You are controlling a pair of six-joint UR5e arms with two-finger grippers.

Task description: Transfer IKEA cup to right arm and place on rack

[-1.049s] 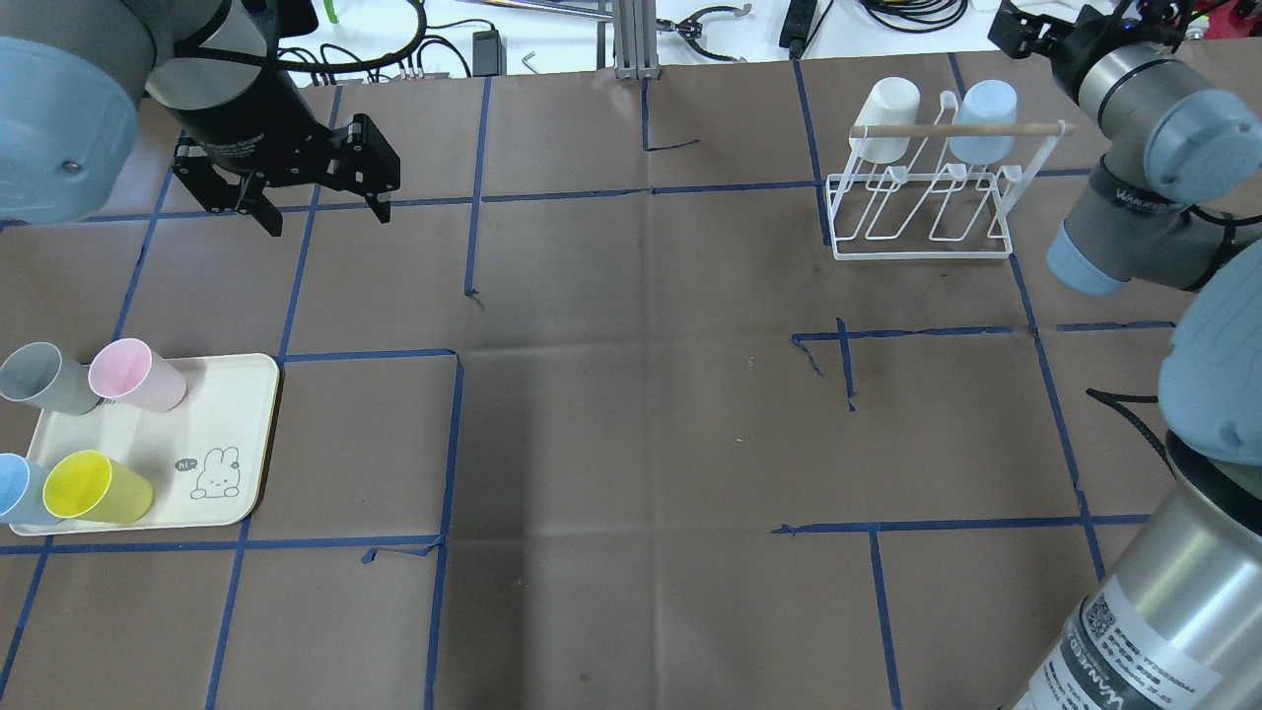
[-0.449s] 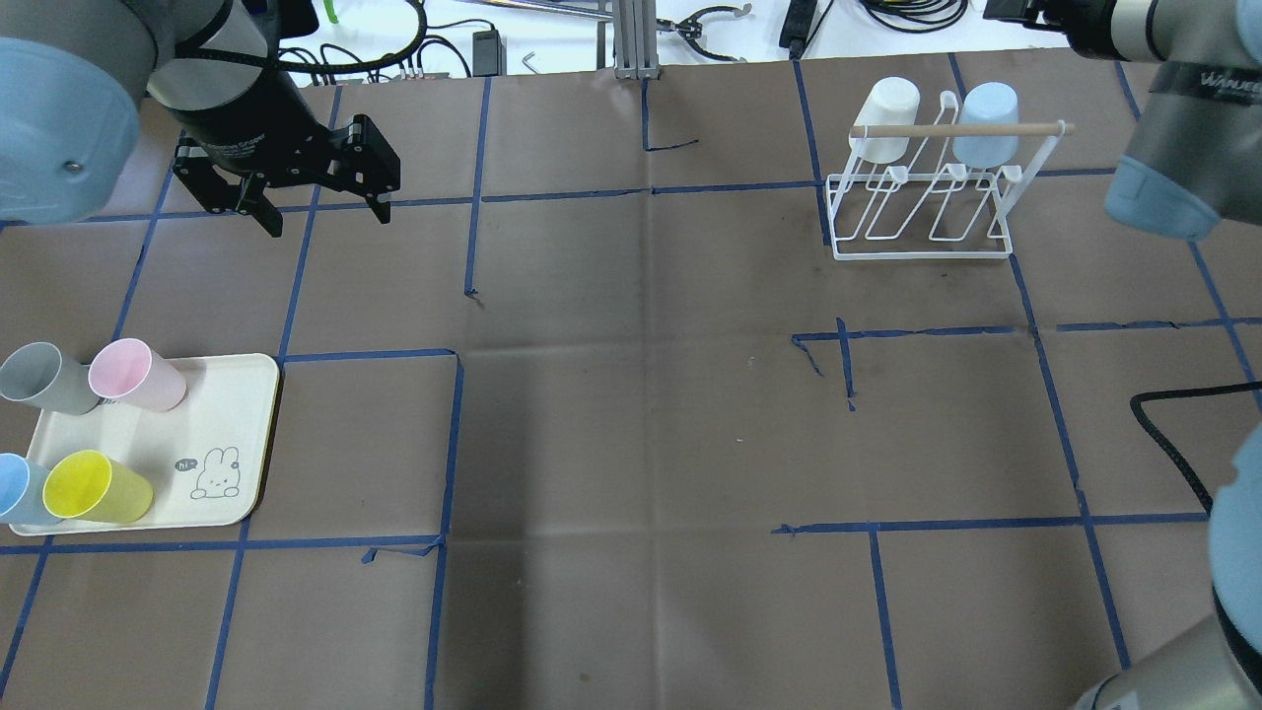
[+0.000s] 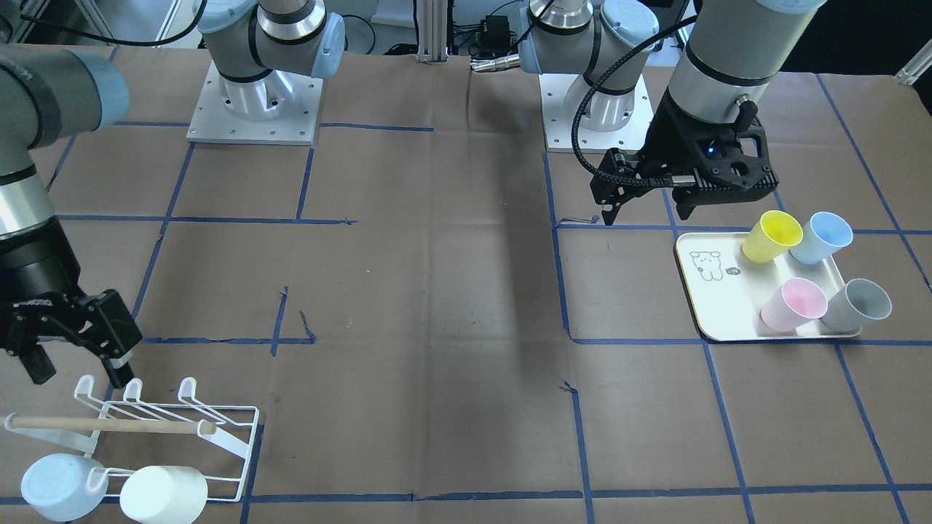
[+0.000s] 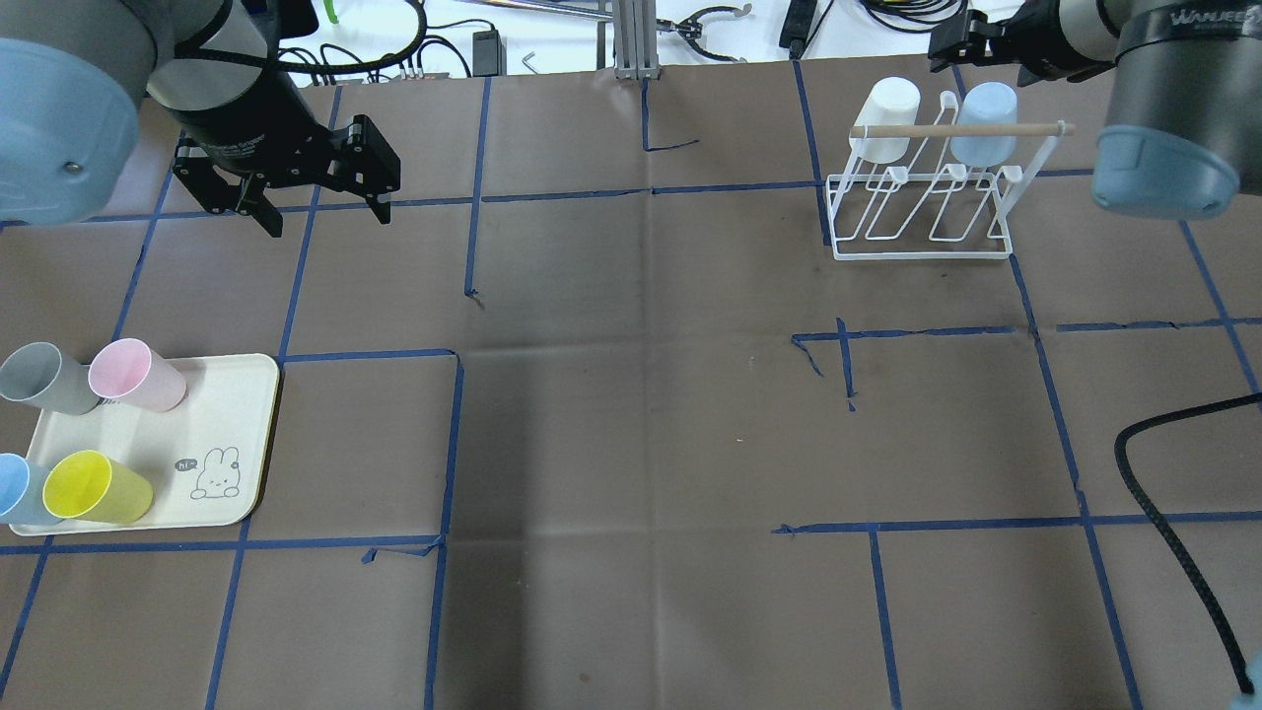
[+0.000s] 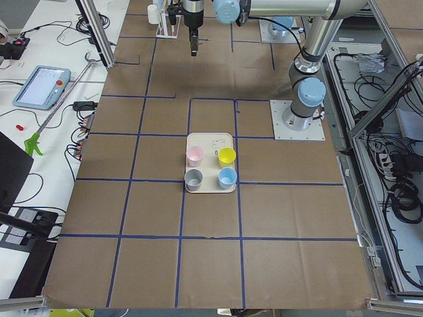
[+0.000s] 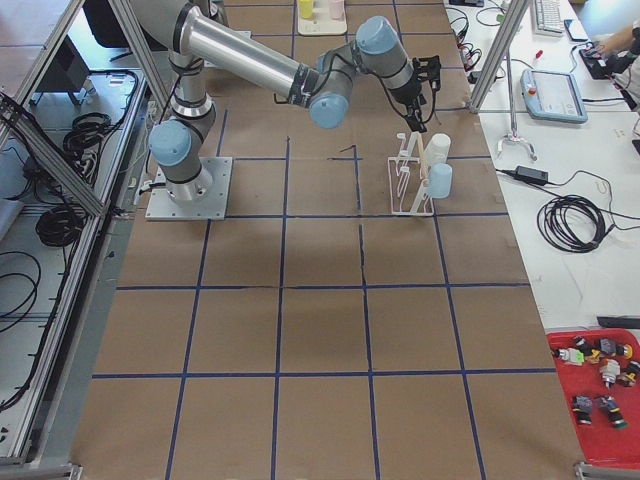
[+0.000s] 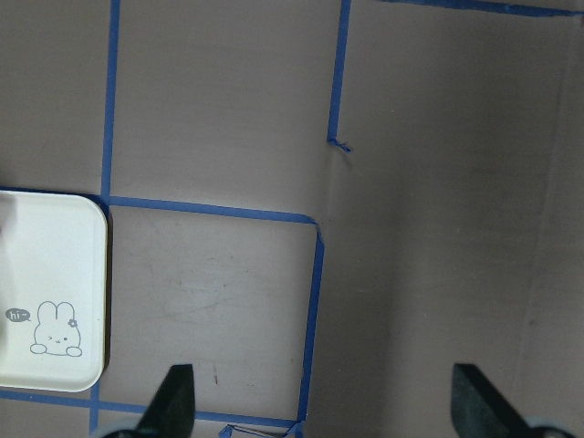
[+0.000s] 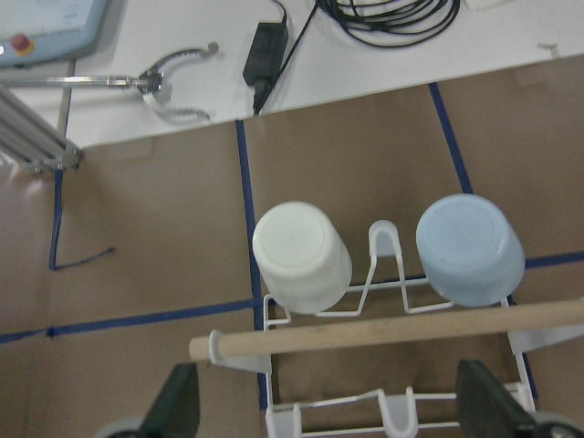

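Brown paper crossed by blue tape lines covers the table (image 4: 631, 414). At the far left of the overhead view lies a cream tray (image 4: 212, 409) printed with a rabbit. It carries four cups standing upright: a grey cup (image 4: 39, 378) and a pink cup (image 4: 136, 375) at its far edge, and a blue cup (image 4: 18, 490) and a yellow cup (image 4: 97, 487) at its near edge.

Beyond the tray, and well apart from it, hangs the left gripper (image 4: 325, 212). Its fingers (image 7: 173, 406) are spread wide with nothing between them. The left wrist view looks down on bare paper, with only a corner of the tray at its left edge, so none of the four cups lies under this claw.

At the right stands the white wire rack (image 4: 922, 237), a wooden dowel (image 4: 961, 129) across its top. Two cups rest mouth-down on its far prongs: a white cup (image 4: 890, 118) and, to its right, a pale blue cup (image 4: 986, 120).

The right gripper (image 3: 79, 367) hovers above the rack, clear of it. Its fingers (image 8: 178, 411) are spread and hold nothing. In the right wrist view the two racked cups and the dowel lie below the gap between the fingers.
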